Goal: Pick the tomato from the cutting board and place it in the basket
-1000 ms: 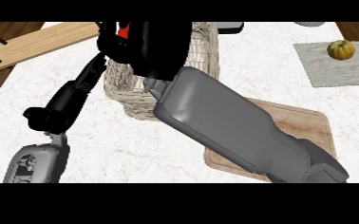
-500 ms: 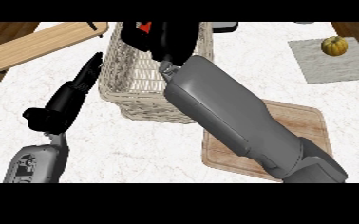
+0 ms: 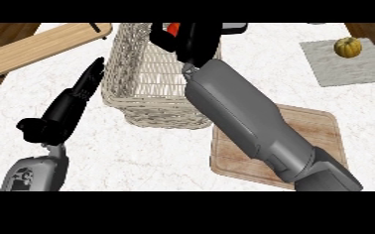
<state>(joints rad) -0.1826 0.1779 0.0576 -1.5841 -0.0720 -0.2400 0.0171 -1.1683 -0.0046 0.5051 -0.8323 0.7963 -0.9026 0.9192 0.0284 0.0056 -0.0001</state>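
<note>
Tomato [image 3: 173,28] is seen only as a small red patch at the far end of the basket [image 3: 124,87], mostly hidden by the right hand [image 3: 192,40], whose black fingers are curled round it. That hand is held over the far part of the wicker basket, with the grey right forearm stretched diagonally across the basket's right side and across the cutting board [image 3: 322,129], which lies nearer on the right. No tomato is left on the board, so the pick can be judged as done and the carry as nearly complete. What is left, as far as can be judged, is for the tomato to be lowered into the basket and let go, and the hand then drawn clear; whether the tomato is already below the rim cannot be told. The left hand [image 3: 70,106] is shown just beside the basket's left wall, fingers straight and holding nothing. A small pumpkin [image 3: 348,47] on a grey mat [image 3: 326,72] sits well apart at the far right, and a wooden board [image 3: 51,44] lies at the far left.
</note>
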